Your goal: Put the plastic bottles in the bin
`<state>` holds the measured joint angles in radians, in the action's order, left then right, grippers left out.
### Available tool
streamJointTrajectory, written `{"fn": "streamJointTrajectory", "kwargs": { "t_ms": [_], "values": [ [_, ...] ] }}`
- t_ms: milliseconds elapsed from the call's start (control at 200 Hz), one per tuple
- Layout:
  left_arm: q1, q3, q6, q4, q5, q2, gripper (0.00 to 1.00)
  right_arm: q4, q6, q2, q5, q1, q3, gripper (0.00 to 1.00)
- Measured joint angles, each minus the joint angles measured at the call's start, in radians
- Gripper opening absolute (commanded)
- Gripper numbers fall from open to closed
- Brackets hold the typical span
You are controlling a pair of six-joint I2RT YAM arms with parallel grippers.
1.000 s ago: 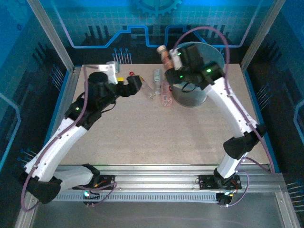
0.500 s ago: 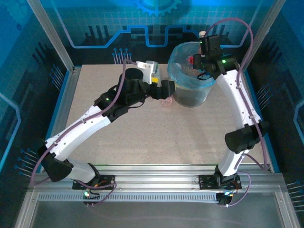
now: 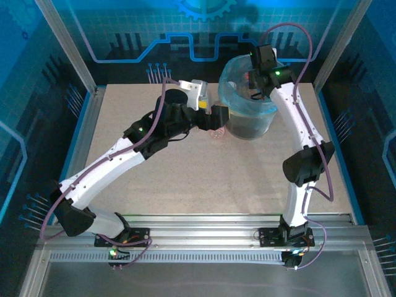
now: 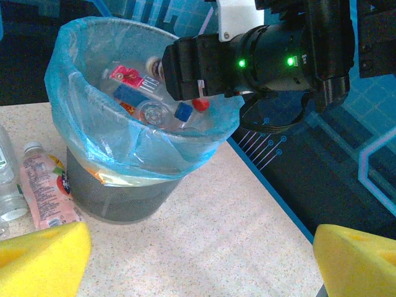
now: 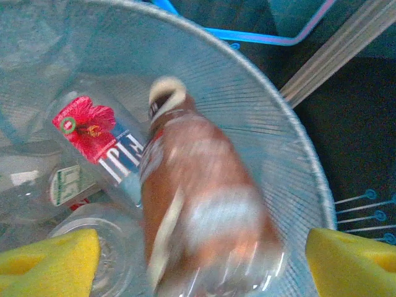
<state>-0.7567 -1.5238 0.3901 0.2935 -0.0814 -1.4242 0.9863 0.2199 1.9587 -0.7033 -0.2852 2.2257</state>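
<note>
**Step in hand: release over the bin.**

The right gripper [image 5: 201,263] hangs above the mouth of the bin [image 4: 124,198] with its jaws wide. The brown bottle [image 5: 198,210] lies between the pads [image 5: 49,260] and touches neither. It is blurred, so it is judged to be dropping, cap down, onto the bottles [image 4: 151,111] inside the liner.

1. Hold the jaws wide and the wrist over the middle of the mouth until the bottle is below the rim.
2. Lift straight up. A sideways sweep could snag the liner or nudge the mesh wall, and the bin looks light enough to shift.

The left gripper [image 4: 198,263] stands just beside the bin's left wall, high over the table [image 4: 204,235], with its jaws wide and empty. A pink bottle [image 4: 46,189] and a clear bottle [image 4: 7,179] lie on the table just beside the foot of the bin. These two remain to be binned.

3. For the next pick, close across the bottle's body, not its cap, and clear the rim before moving over the mouth.
</note>
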Motion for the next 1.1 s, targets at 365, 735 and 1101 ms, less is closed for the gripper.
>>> {"fn": "streamJointTrajectory", "kwargs": {
  "t_ms": [365, 735, 1101],
  "values": [
    [0.000, 0.012, 0.000, -0.001, -0.003, 0.001, 0.94, 0.000, -0.022, -0.001, -0.029, -0.005, 0.002, 0.81],
    [0.000, 0.042, 0.000, 0.000, -0.025, 0.010, 0.94, -0.013, -0.028, 0.076, 0.045, -0.013, 0.158, 0.79],
    [0.000, 0.037, -0.039, 0.008, -0.059, 0.010, 0.97, -0.101, 0.037, 0.265, 0.155, -0.007, 0.467, 0.83]
  ]
}}
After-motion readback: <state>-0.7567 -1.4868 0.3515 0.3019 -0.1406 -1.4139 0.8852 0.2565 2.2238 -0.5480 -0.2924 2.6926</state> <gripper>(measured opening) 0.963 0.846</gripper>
